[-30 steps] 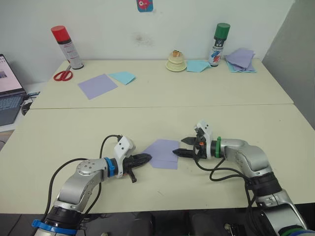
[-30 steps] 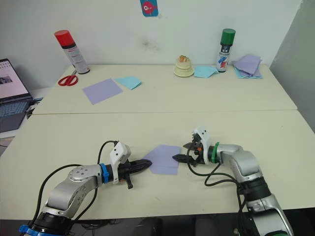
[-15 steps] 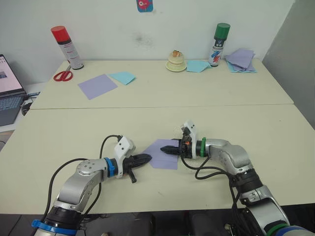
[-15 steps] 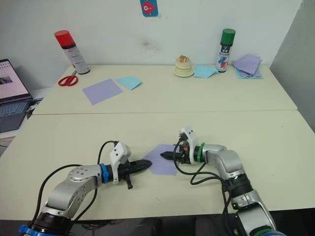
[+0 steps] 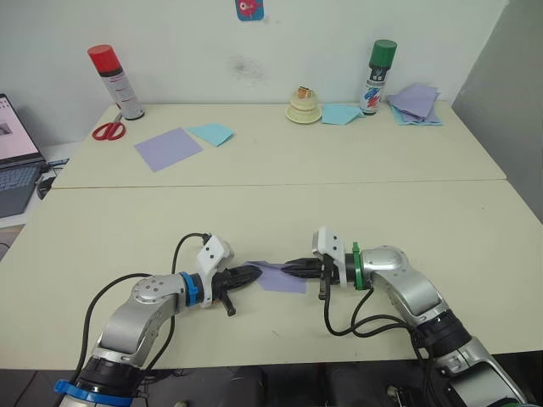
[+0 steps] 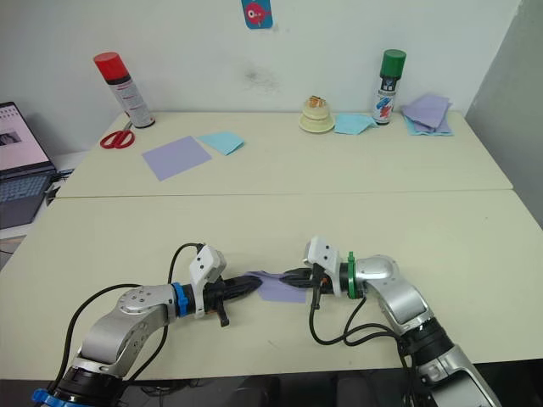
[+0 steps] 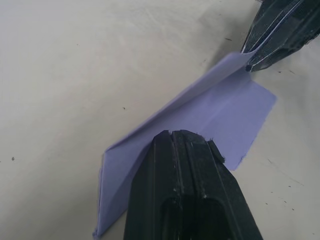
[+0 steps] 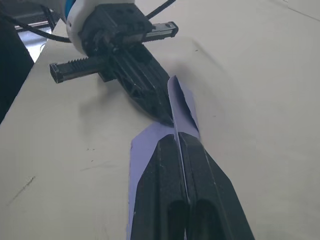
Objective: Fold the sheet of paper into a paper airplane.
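sheet of paper (image 5: 282,278): lavender, lying between the two grippers on the near table, part flat and part lifted into a raised flap
right gripper (image 5: 293,270): fingers pressed together with the raised edge of the sheet pinched between them; the paper runs forward from its tips toward the other gripper
left gripper (image 5: 256,271): fingers together, no gap showing, tips resting on the sheet's near corner, just short of the right gripper's tips
flap: stands up from the flat part along a crease, tilted, its upper edge held at the right fingertips
beyond both grippers: smooth lavender sheet (image 5: 168,148) and light blue sheet (image 5: 210,133) on the far table, well apart from the hands
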